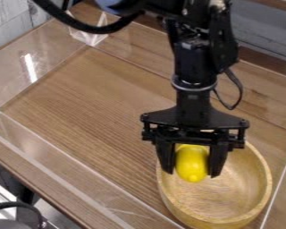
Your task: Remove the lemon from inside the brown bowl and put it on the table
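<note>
Our black metal tool (191, 159) was pinched on the glossy yellow oval lemon (191, 165), probably so it could be lifted from the round light-brown wooden bowl (217, 202), lower right in the frame.

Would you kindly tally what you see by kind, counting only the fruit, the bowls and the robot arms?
Fruit: 1, the lemon
Bowls: 1, the brown bowl
Robot arms: 1, the black arm
Total: 3
</note>
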You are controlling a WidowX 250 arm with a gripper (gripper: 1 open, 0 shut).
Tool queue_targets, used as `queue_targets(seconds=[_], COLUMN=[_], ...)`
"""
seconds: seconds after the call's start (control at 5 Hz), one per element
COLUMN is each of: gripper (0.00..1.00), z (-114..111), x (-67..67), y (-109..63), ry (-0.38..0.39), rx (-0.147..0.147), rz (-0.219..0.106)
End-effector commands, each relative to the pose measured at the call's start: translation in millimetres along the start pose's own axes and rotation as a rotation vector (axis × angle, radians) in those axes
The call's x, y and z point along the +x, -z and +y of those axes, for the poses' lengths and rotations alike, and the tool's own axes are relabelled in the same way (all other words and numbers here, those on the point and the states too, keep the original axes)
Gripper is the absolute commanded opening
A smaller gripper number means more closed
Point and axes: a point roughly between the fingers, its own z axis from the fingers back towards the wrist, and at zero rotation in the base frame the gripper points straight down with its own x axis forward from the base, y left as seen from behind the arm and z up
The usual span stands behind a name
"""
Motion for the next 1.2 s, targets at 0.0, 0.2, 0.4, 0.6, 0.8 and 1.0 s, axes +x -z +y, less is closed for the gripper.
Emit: queue_targets(seconds=[0.0, 0.2, 0.4, 0.6, 0.8, 1.0], gripper=[0.00, 0.00, 0.00, 0.00, 0.00, 0.00], z=[-3.3, -1.2, 1.1, 2.9, 4.5, 6.2], x=[5.5, 6.2, 7.2, 7.6, 8.4, 9.2], y=[-13.0, -12.1, -11.3, -12.0, -13.1, -14.0], ry=[0.004, 0.003, -0.001, -0.006, -0.013, -0.020], rx=[-0.040, -0.040, -0.040, -0.042, -0.044, -0.047], rz=[-0.045, -0.043, -0.042, -0.042, -0.043, -0.044])
